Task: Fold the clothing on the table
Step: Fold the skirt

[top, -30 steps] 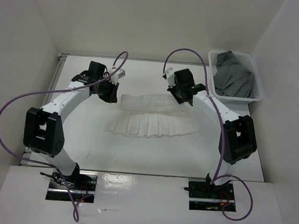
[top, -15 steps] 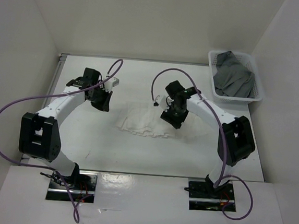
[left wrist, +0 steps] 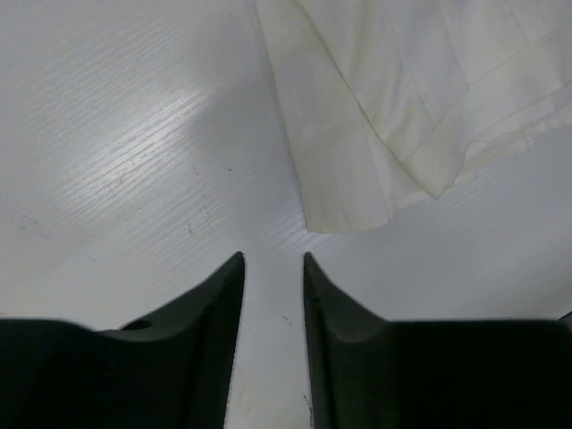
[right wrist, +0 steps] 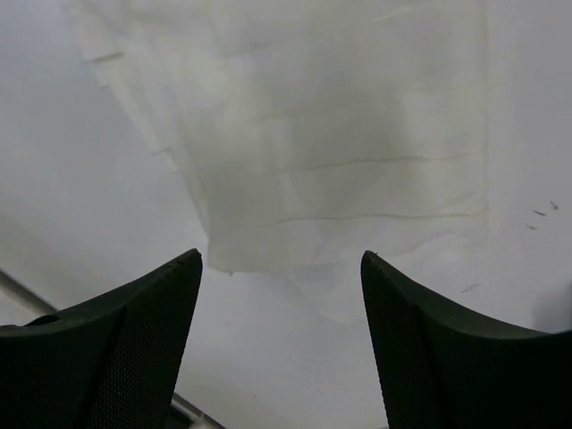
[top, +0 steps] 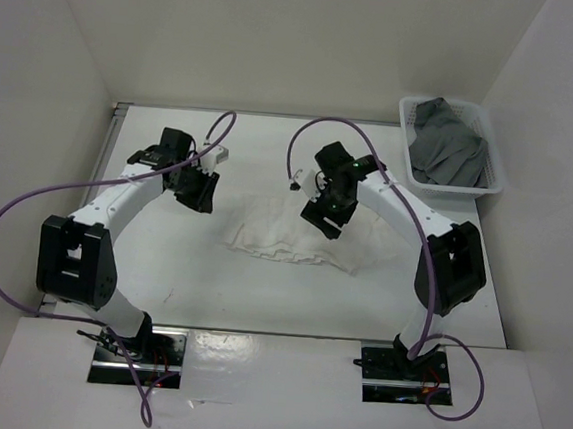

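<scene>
Two grippers flank the clothing (top: 287,235), which lies in loose, doubled-over layers on the table (top: 162,264) near the middle of the top view. The left gripper (top: 196,197) hangs just off the fabric's upper left edge, apart from it. The right gripper (top: 322,218) hangs over its upper right part.

In the left wrist view the white pleated layers fill the upper right of the frame. Their lowest corner ends just above and slightly right of the dark fingertips (left wrist: 231,273), with bare tabletop between. These jaws stand only narrowly parted, with nothing in the gap.

In the right wrist view the fabric spreads across the upper middle of the frame. Its lower hem lies just above the space between the two fingers (right wrist: 174,286), which stand wide apart and hold nothing.

At the upper right of the top view a white mesh basket (top: 498,171) holds a dark grey garment (top: 448,143), well apart from the clothing
</scene>
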You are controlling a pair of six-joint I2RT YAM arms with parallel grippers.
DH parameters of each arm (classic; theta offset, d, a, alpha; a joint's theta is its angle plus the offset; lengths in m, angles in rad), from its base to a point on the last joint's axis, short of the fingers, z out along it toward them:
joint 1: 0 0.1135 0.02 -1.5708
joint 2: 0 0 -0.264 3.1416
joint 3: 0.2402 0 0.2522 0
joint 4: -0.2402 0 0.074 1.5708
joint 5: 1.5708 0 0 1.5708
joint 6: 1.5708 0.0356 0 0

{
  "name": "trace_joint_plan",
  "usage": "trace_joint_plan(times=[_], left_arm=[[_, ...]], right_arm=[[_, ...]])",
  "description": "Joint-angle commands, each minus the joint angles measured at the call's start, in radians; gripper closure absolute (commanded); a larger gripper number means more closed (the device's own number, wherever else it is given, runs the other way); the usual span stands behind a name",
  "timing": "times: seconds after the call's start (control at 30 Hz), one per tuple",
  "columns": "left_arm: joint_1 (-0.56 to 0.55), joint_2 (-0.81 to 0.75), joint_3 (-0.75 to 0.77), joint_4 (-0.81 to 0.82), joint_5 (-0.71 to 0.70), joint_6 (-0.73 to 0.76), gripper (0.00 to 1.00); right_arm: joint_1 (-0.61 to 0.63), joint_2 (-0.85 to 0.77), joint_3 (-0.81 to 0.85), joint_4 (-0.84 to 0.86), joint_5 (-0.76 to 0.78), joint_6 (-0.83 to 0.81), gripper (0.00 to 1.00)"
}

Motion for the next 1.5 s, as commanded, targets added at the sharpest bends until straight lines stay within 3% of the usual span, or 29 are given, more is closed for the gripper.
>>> trace_joint_plan(times=[0.0, 0.13, 0.27, 0.47, 0.8, 1.47], left_arm=[[-0.027, 0.029, 0.071, 0.025, -0.028, -0.011, 0.56], [-0.087, 0.111, 0.144, 0.055, -0.066, -0.020, 0.36], [-0.125, 0.208, 0.239, 0.076, -0.086, -0.020, 0.28], [-0.191, 0.328, 0.324, 0.119, -0.097, -0.020, 0.27], [-0.264, 0.444, 0.312, 0.183, -0.106, -0.020, 0.27], [-0.282, 0.403, 0.181, 0.170, -0.233, -0.091, 0.29]], right_arm=[[-0.015, -0.050, -0.055, 0.198, 0.139, 0.099, 0.23], [-0.035, -0.027, -0.131, 0.215, 0.165, 0.135, 0.22], [-0.073, -0.018, -0.192, 0.224, 0.190, 0.171, 0.21], [-0.150, -0.018, -0.234, 0.234, 0.213, 0.217, 0.20], [-0.204, -0.009, -0.254, 0.243, 0.265, 0.256, 0.20], [-0.222, 0.143, -0.244, 0.310, 0.217, 0.305, 0.16]])
